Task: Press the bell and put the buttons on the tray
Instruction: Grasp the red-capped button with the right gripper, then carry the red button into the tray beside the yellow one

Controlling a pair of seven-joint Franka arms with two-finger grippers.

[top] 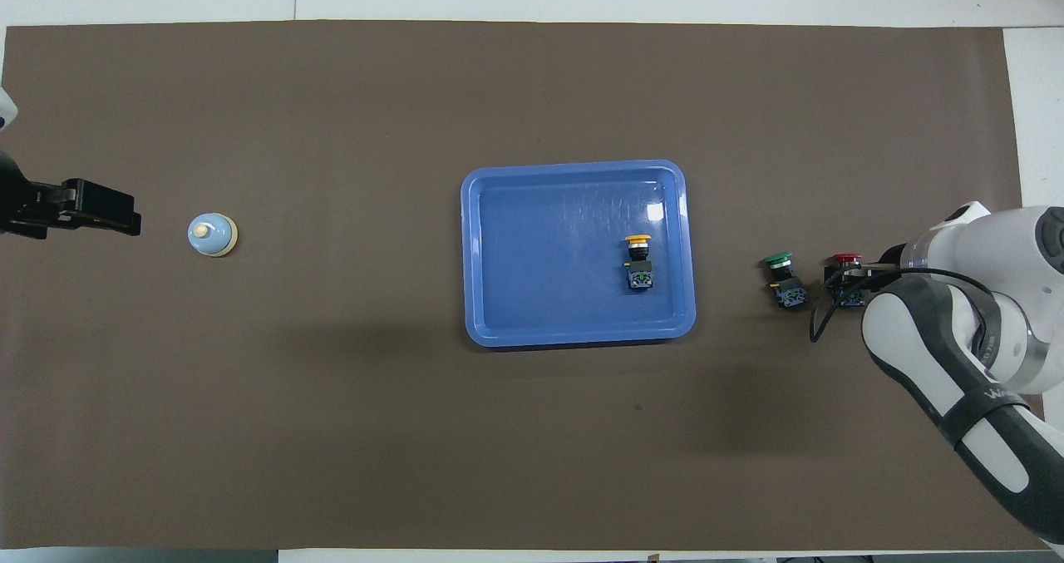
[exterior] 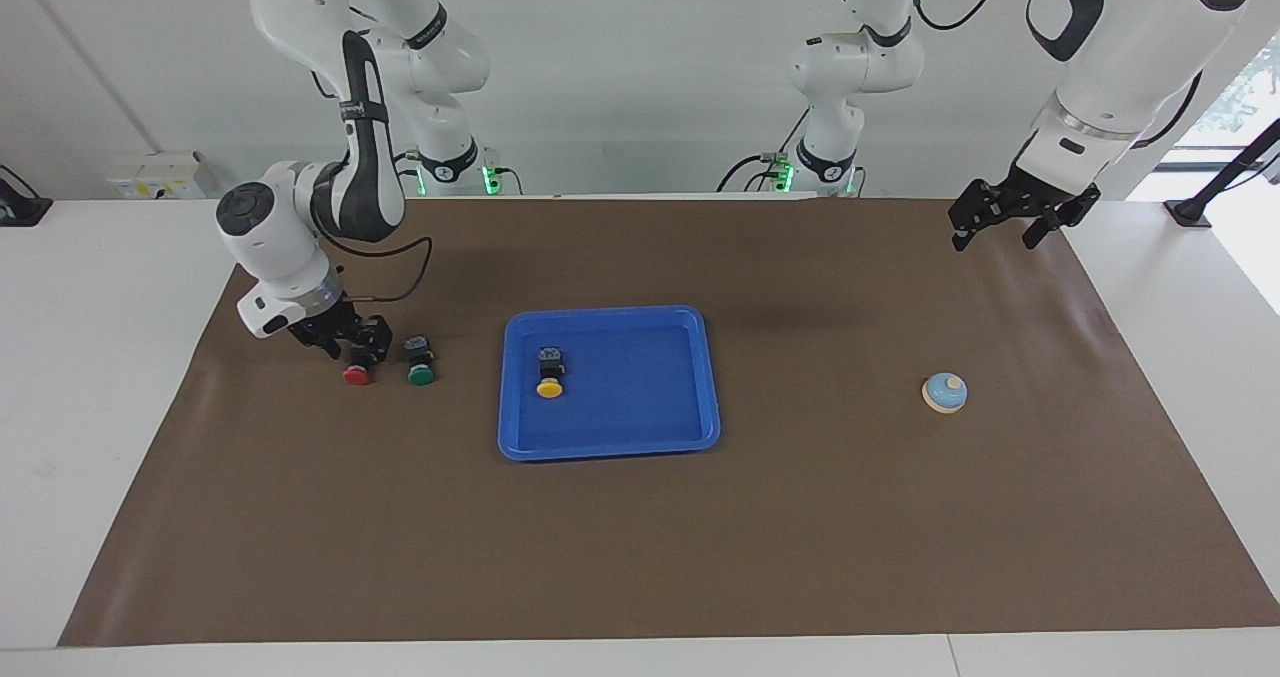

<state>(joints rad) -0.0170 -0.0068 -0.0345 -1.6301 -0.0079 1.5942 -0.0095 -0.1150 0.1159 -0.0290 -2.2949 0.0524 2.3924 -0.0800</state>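
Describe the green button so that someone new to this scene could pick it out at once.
Start at the blue tray in the middle of the brown mat. Beside it, toward the right arm's end of the table, two buttons lie side by side on the mat. The green button is the one closer to the tray; its neighbour, the red button, sits at the right gripper.

The blue tray [exterior: 609, 445] holds only the yellow button [exterior: 549, 371] near its rim toward the right arm's end; the rest of its floor lies open. The green button [exterior: 419, 360] stands just beside the red button [exterior: 357, 366], with only a narrow gap between them. Bare mat [exterior: 820, 517] surrounds the bell [exterior: 944, 393].
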